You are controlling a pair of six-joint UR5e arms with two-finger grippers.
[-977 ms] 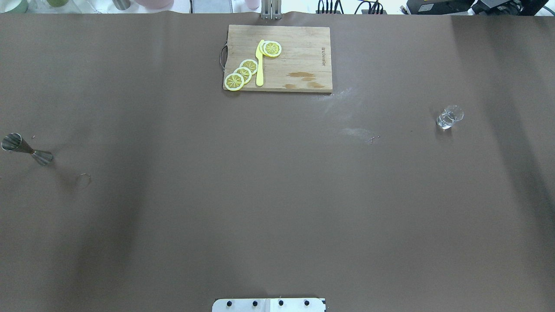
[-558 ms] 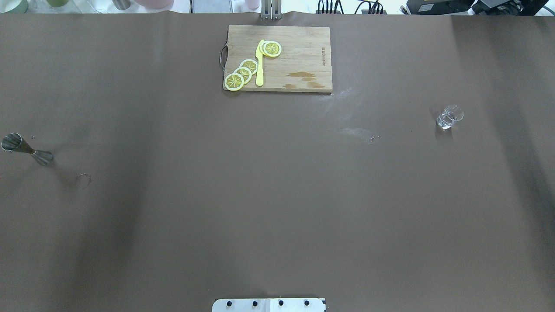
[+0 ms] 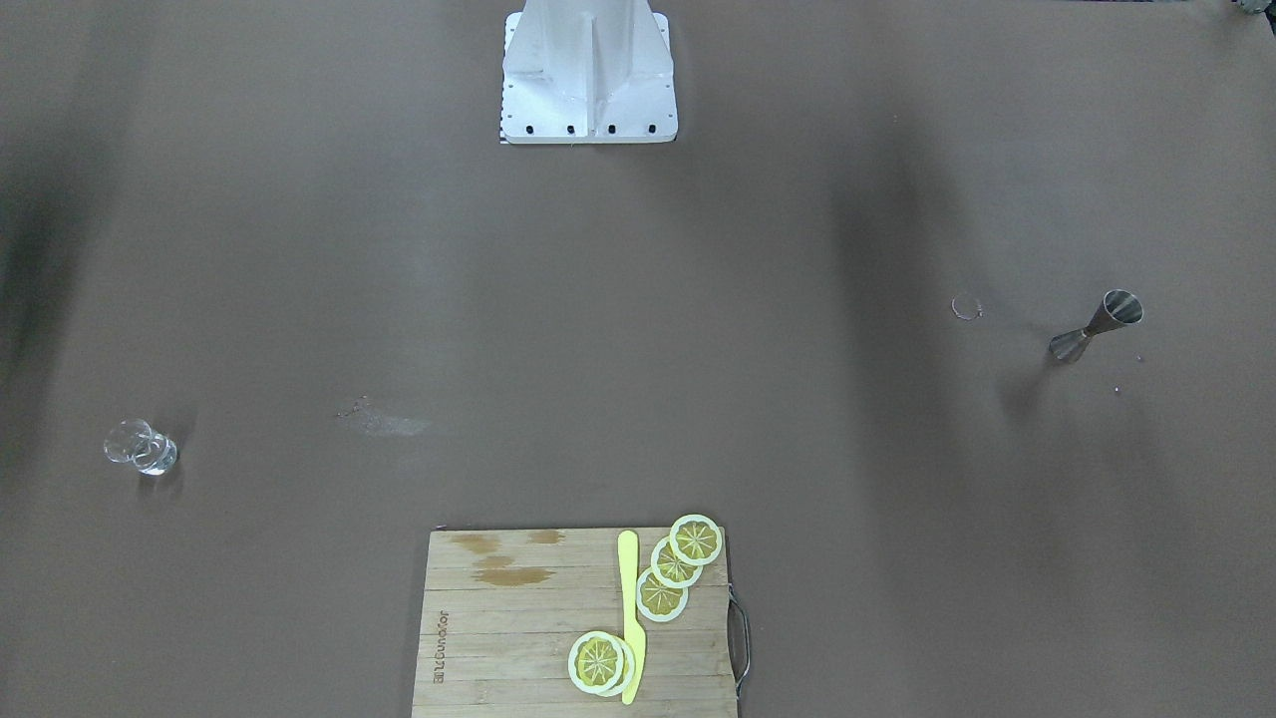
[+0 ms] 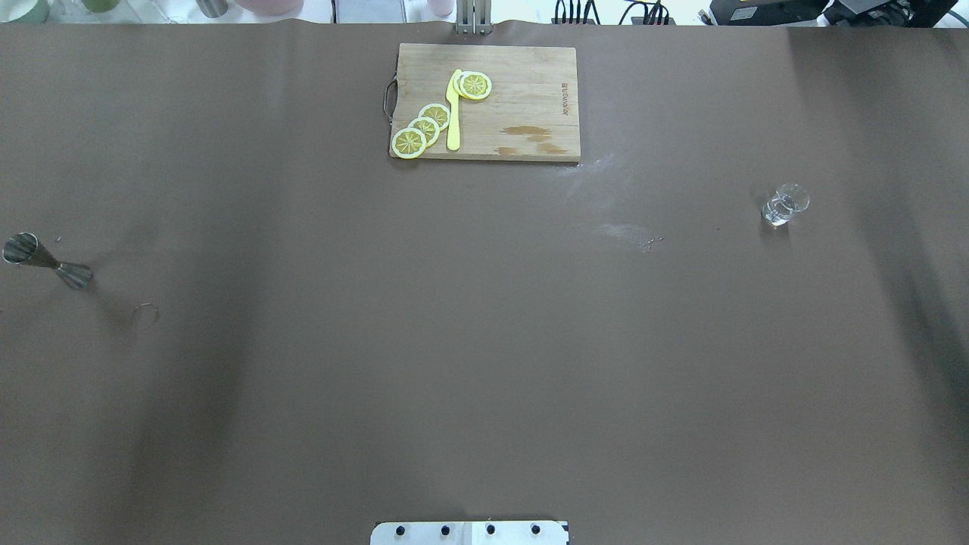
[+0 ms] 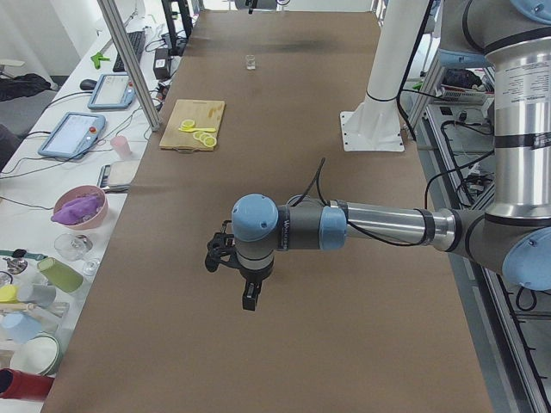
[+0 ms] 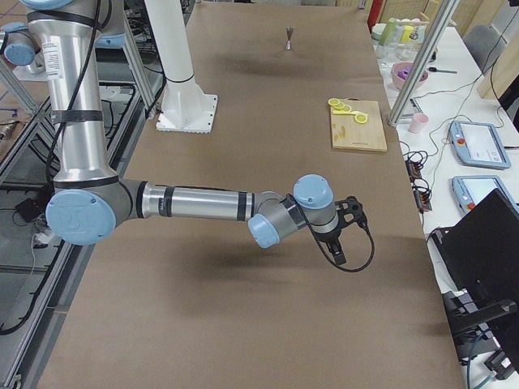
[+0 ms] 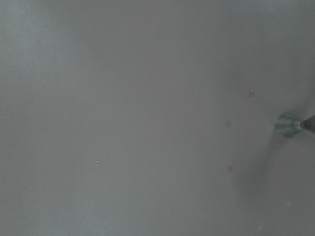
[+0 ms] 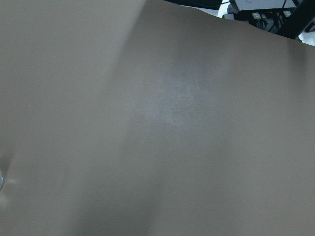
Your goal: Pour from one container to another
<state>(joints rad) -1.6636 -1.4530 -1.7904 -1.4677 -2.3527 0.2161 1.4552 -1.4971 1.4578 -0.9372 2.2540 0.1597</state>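
Observation:
The steel jigger stands upright at the table's far left in the overhead view, also seen as the jigger and, at the left wrist view's right edge, the jigger. The clear glass tumbler stands at the right, the same glass. Neither gripper touches them. My left gripper hangs above the table in the exterior left view only. The right gripper shows in the exterior right view and at the top edge of the exterior left view. I cannot tell whether either is open or shut.
A wooden cutting board with lemon slices and a yellow knife lies at the far middle edge. A faint ring mark lies near the jigger. Pale smears mark the table left of the glass. The robot base stands at the middle of the table's near edge.
The jigger and the glass stand where they were. The soft shadows on the table shift slightly, and the right gripper has moved a little and turned.

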